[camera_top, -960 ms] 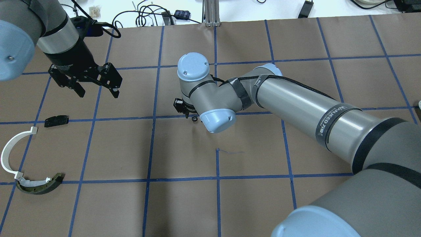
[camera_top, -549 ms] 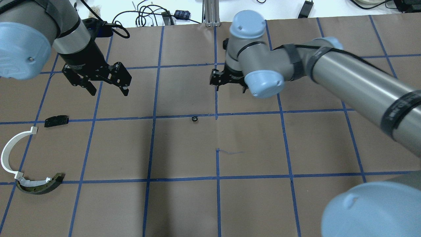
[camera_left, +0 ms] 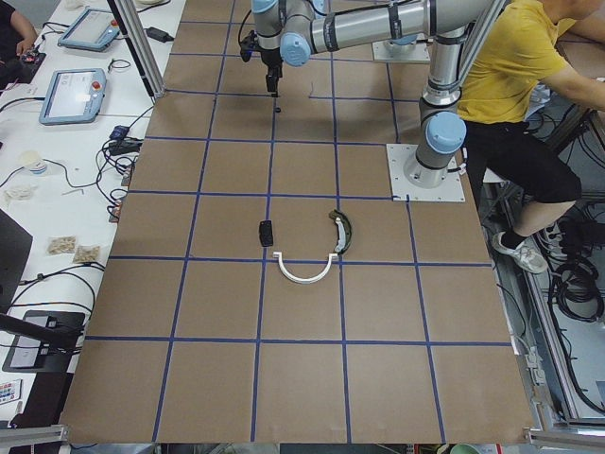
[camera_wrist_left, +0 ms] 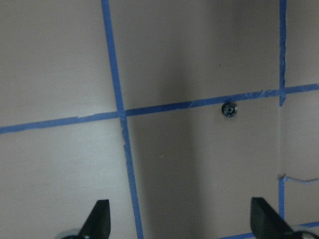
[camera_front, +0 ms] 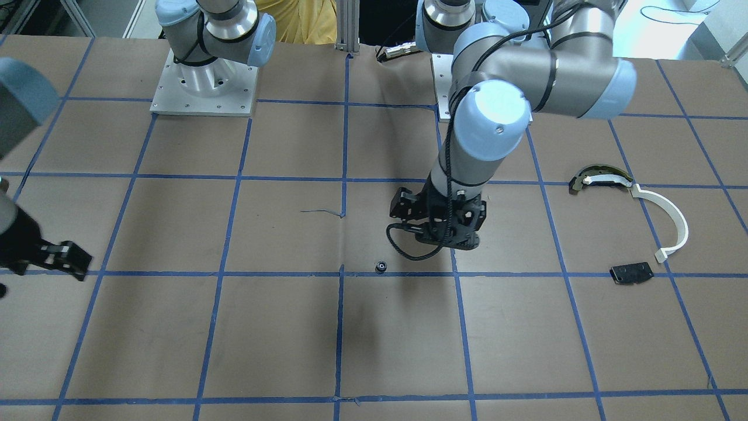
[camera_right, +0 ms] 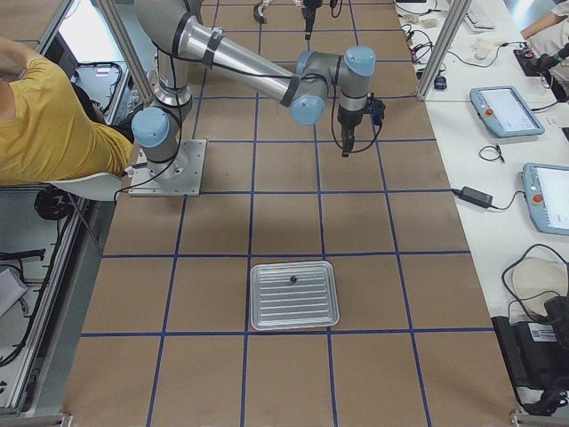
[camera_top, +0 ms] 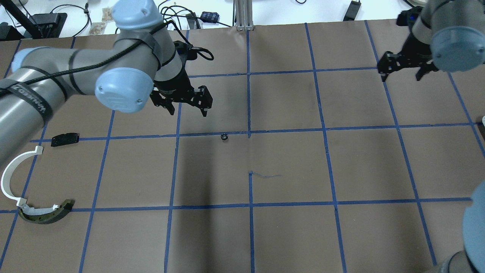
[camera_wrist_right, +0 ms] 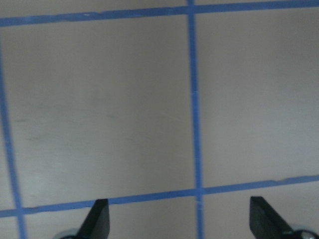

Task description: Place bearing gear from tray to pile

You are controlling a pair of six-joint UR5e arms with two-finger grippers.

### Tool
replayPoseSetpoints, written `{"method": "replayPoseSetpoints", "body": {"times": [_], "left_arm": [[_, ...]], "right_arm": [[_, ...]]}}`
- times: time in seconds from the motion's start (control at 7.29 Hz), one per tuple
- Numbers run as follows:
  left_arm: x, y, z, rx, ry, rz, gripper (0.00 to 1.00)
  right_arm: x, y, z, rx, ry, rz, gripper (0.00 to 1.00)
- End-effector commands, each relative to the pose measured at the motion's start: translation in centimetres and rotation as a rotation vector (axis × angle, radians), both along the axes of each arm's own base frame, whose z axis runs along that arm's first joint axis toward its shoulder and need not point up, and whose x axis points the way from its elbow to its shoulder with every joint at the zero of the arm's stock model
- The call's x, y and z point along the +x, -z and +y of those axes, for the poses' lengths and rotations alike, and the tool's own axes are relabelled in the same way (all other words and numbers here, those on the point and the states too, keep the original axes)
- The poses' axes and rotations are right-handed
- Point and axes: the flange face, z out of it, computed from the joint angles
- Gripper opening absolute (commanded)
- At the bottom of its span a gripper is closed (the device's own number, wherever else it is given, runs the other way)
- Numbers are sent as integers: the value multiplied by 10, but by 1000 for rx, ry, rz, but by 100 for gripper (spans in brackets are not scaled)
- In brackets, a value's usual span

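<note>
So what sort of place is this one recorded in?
Probably a robotics lab workcell: the right arm is bolted to a tape-gridded table, teach pendants lie beside it, and an operator sits alongside.

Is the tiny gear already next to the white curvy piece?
No, the bearing gear lies alone on a blue tape line in the middle, far from the white curved strip.

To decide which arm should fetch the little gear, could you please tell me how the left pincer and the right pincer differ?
The left pincer hangs close to the gear at the table's middle; the right pincer is far from it, toward the far right corner. The left pincer's camera sees the gear; the right pincer's sees only paper and blue tape. Both are open and empty.
</note>
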Motion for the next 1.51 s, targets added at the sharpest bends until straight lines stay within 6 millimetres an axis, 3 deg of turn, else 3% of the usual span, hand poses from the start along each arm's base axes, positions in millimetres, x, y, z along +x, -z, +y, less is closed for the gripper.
{"method": "replayPoseSetpoints", "body": {"times": [0.0,0.14,0.27,0.41,0.55,0.69,0.82,0.96,1.1,1.23,1.37], "left_arm": [[-42,69,4,-2,58,-3,100],[-45,86,-1,4,68,-4,100],[-51,99,-3,0,93,-2,98],[-56,110,-3,0,105,-23,95],[-60,120,-4,-1,112,-22,94],[-60,127,-4,8,112,-31,91],[-61,136,-5,20,109,-35,89],[-62,135,-10,11,109,-33,89],[-62,136,-9,8,114,-32,82],[-62,139,-9,12,115,-33,70],[-63,142,-10,15,115,-34,46]], "right_arm": [[-177,6,54,-7,-55,-34,100],[-226,30,74,28,-127,-52,100],[-278,65,100,52,-77,-84,100],[-320,93,116,36,-132,-57,100],[-341,108,124,33,-207,-20,100],[-352,125,136,36,-187,-43,93],[-351,133,138,50,-164,-58,84],[-348,135,141,54,-155,-72,84],[-343,144,144,65,-146,-90,84],[-336,149,149,76,-147,-98,84],[-336,153,149,71,-156,-101,84]]}}
